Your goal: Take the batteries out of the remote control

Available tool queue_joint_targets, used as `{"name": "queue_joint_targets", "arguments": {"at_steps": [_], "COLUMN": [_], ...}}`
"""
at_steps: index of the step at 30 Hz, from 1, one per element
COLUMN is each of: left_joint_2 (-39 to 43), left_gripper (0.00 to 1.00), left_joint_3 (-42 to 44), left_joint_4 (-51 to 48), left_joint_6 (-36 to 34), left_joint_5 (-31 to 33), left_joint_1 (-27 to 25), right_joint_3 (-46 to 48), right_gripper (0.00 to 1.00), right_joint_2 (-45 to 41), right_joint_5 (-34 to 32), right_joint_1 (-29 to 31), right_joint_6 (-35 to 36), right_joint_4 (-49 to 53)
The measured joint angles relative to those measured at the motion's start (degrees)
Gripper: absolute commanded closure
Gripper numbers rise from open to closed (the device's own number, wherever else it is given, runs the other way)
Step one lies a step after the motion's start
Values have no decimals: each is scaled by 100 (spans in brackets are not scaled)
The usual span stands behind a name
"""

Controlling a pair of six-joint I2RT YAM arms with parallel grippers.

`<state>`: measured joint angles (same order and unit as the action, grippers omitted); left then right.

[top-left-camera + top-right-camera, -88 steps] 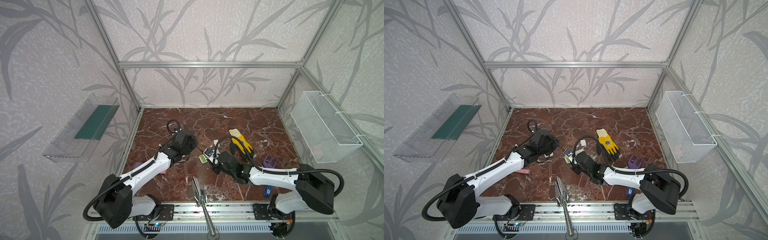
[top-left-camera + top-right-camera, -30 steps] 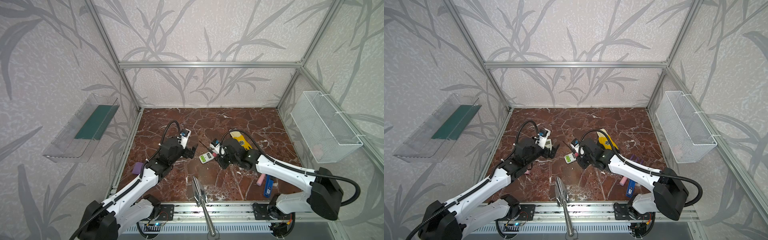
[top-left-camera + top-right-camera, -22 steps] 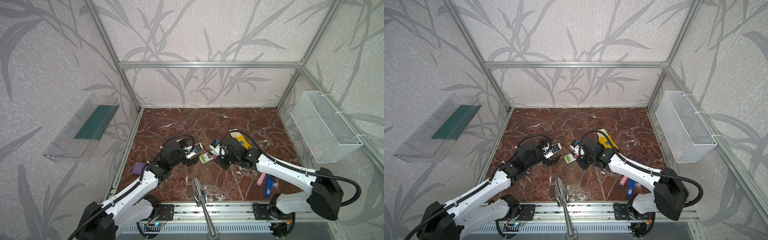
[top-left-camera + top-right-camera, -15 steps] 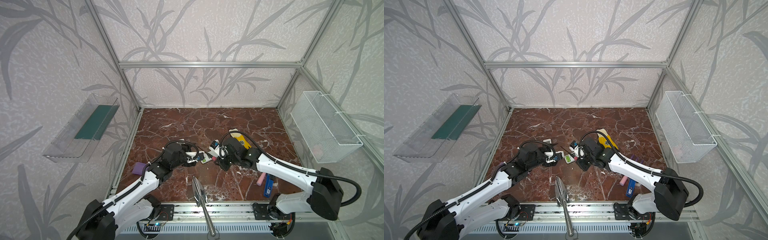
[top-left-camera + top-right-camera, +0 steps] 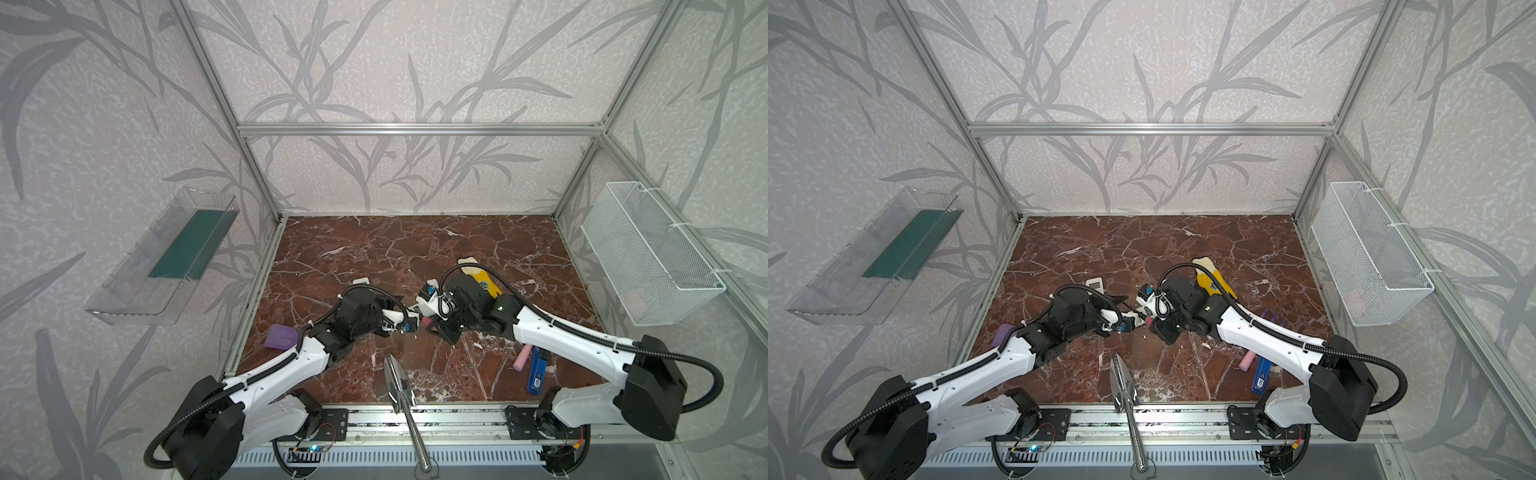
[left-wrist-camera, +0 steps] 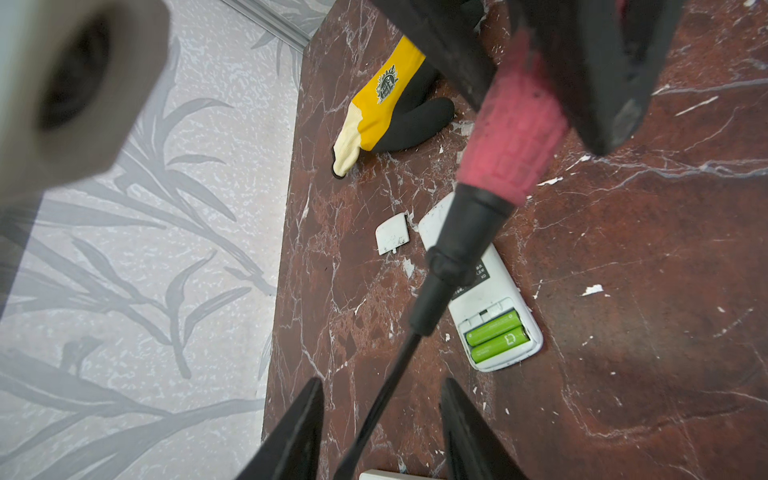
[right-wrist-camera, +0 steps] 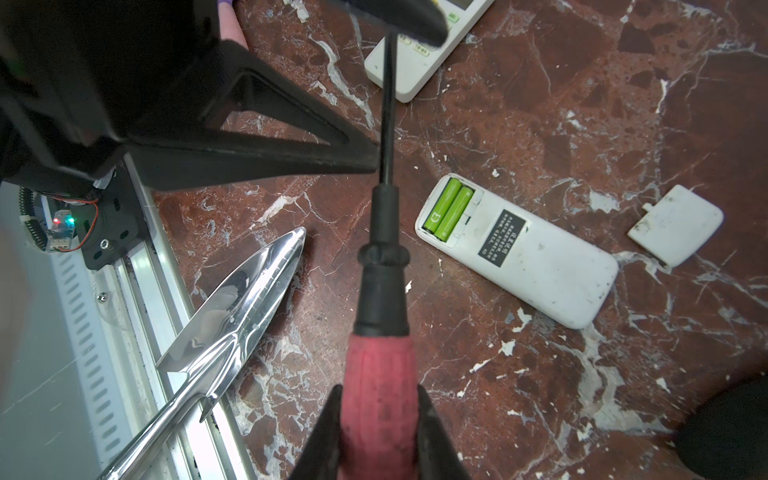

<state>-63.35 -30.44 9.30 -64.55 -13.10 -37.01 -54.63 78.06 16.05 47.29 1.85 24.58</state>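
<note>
A white remote control (image 6: 478,286) lies face down on the marble floor, and its open compartment shows two lime green batteries (image 6: 496,336) side by side. Both show in the right wrist view too, the remote control (image 7: 536,266) and the batteries (image 7: 449,208). Its loose white cover (image 7: 675,226) lies close beside it. My right gripper (image 7: 379,390) is shut on the pink handle of a screwdriver (image 7: 382,257) held above the floor. My left gripper (image 6: 382,382) is open, one jaw on each side of the black shaft, not touching it. In both top views the grippers meet mid-floor, left (image 5: 405,326) and right (image 5: 434,326).
A second white remote (image 5: 1096,285) lies face up behind the left arm. A shiny metal trowel (image 5: 399,382) rests at the front edge. A yellow and black glove (image 5: 484,280), a pink cylinder (image 5: 523,357), a blue object (image 5: 537,374) and a purple object (image 5: 280,336) lie around. A wire basket (image 5: 648,257) hangs right.
My left gripper has swung down and toward the middle, onto the screwdriver shaft, and its jaws have widened. The right gripper has kept the screwdriver nearly still.
</note>
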Motion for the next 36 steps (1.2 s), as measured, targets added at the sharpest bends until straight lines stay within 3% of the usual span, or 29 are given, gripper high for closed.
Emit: {"name": "queue_joint_targets", "arguments": {"at_steps": [14,19,22,31,36], "left_joint_2": [-68,-92,-92,-92,-92], "left_gripper": [100,100,100,100,100], "left_joint_3": [-28,-50,-63,-608,-863], "left_joint_4": [-516,-564,-610,-1528,-1947], "left_joint_6": [-365,-455,-490,-494,-479], "left_joint_5": [-26,-35,-31,-9,-59], "left_joint_1": [0,-4,-4,-4,0], "right_joint_3": [-101,-155,-155,-72,116], "right_gripper": [100,99,90,50,40], "right_joint_2": [-31,-31,-11,-44,-201], "right_joint_5": [334,352,341,140,37], "right_joint_1": [-83,-94,-94,-92,-92], "right_joint_6": [131,199,299,1032,1596], "right_joint_4": [57,85,109,-120,-380]}}
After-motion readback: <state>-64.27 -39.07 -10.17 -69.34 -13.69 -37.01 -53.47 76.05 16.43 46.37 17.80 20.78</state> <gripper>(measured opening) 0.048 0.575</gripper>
